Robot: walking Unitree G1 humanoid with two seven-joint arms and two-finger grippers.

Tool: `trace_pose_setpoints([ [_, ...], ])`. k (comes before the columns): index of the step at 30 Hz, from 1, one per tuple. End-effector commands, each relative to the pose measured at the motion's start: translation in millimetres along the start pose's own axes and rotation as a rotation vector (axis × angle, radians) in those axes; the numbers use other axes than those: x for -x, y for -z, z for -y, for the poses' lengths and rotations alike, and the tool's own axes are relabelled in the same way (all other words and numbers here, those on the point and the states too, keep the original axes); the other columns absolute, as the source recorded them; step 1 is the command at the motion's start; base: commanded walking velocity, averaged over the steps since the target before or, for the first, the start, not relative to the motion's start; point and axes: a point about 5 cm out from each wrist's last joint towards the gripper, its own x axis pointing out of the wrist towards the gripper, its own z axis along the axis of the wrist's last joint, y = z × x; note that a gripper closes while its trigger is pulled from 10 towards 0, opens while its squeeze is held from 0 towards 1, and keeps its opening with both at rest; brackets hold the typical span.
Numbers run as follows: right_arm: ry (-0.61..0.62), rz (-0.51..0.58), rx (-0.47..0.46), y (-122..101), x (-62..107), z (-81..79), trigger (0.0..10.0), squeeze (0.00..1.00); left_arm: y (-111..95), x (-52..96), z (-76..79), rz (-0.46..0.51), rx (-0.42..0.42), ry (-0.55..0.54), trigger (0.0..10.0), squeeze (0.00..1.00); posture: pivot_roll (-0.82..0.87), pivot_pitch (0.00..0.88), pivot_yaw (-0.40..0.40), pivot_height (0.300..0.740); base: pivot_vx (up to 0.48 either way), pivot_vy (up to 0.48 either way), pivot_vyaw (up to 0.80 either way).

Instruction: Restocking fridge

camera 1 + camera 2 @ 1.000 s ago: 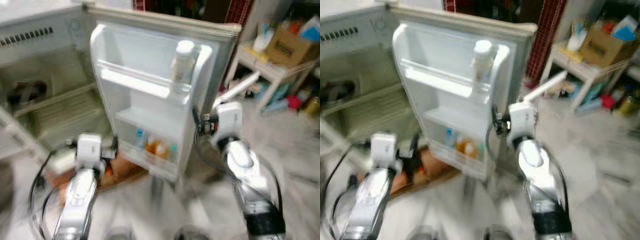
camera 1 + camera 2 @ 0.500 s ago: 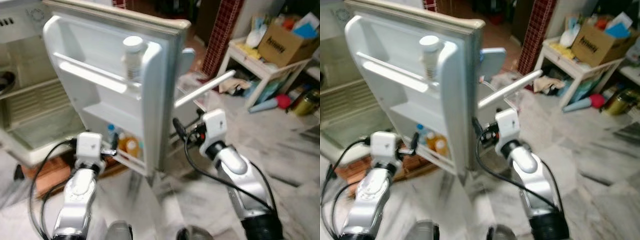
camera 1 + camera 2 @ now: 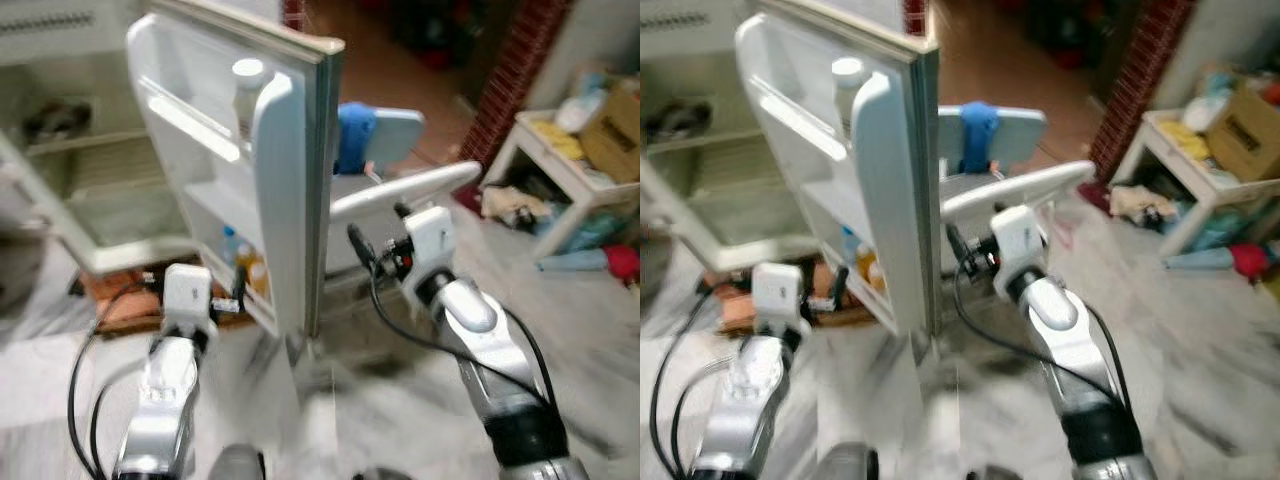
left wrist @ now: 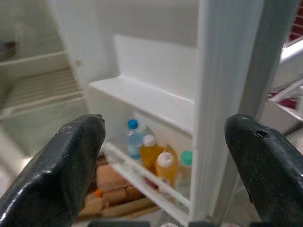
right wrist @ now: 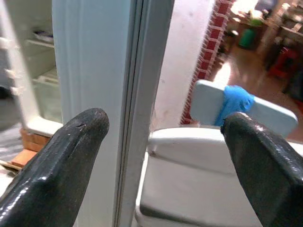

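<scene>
The white fridge stands open, its door (image 3: 290, 200) seen nearly edge-on. A white bottle (image 3: 247, 88) stands in the door's top shelf. The lowest door shelf holds a blue-capped bottle (image 4: 135, 141) and orange bottles (image 4: 158, 163). My left gripper (image 4: 165, 130) is open, low down facing the door's inner side, level with those bottles. On the door's outer side my right gripper (image 5: 163, 125) is open, close to the door's edge (image 5: 137, 94), with nothing between its fingers. The fridge's inside (image 3: 95, 195) shows mostly bare shelves.
A white plastic chair (image 3: 400, 185) with a blue cloth (image 3: 355, 135) on its back stands just behind the door, by the right gripper. A white table (image 3: 560, 165) with boxes is at the right, next to a brick pillar (image 3: 510, 70). Bricks (image 3: 115, 300) lie under the fridge.
The whole view has swung, so the door now shows almost edge-on and the chair with the blue cloth has come into sight. Both arms have moved a little, still on either side of the door.
</scene>
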Motion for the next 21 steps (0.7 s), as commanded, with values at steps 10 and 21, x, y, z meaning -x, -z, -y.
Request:
trace_pose_setpoints([
  [10,0.013,0.04,0.021,-6.0,-8.5,-4.2,10.0,0.0,-3.7,2.4,-10.8,0.024,0.005,-0.049,10.0,0.0,0.08,0.025,-0.015,0.74,0.0,0.0,0.8],
  [21,0.179,0.065,0.02,-6.9,-8.2,7.0,10.0,0.0,-3.8,2.2,-10.8,0.027,0.015,-0.043,10.0,0.0,0.08,0.025,-0.013,0.74,0.234,0.0,0.04],
])
